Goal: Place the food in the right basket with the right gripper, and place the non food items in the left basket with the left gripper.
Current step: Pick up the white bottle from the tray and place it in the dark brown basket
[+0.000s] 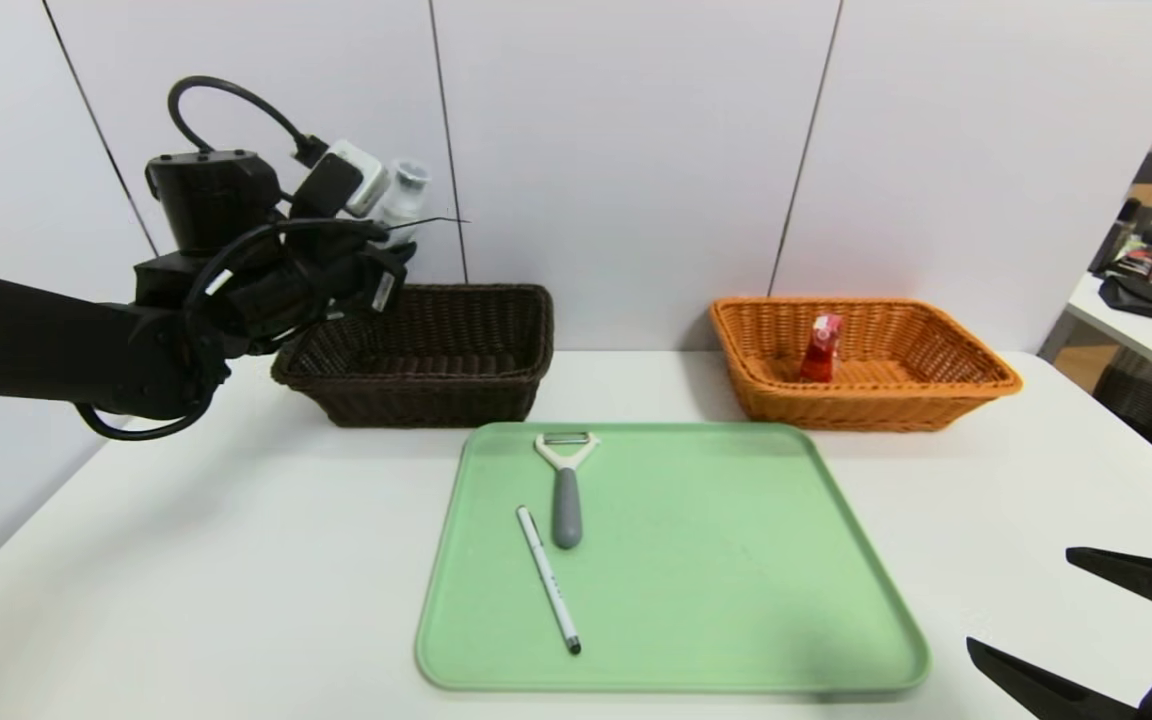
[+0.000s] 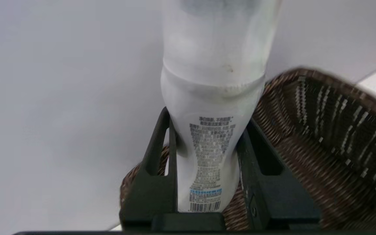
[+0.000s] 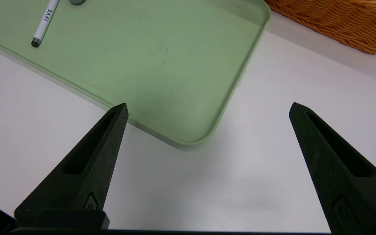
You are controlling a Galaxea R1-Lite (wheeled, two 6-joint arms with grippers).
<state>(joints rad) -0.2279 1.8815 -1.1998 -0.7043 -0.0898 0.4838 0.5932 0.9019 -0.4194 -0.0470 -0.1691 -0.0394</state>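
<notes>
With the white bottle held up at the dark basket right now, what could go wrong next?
The bottle narrows where the left pincer clamps it, with its wider part beyond the fingers, so it might twist or slip on release.

It is held above the dark basket, toward its back, beside the wall; let go from there, it could strike the rim or tip over.

The right pincer waits open near the tray; swinging inward low, it might knock the tray.

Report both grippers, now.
Left gripper: closed on a white bottle, above the dark basket.
Right gripper: wide open, empty, beside the green tray.
</notes>
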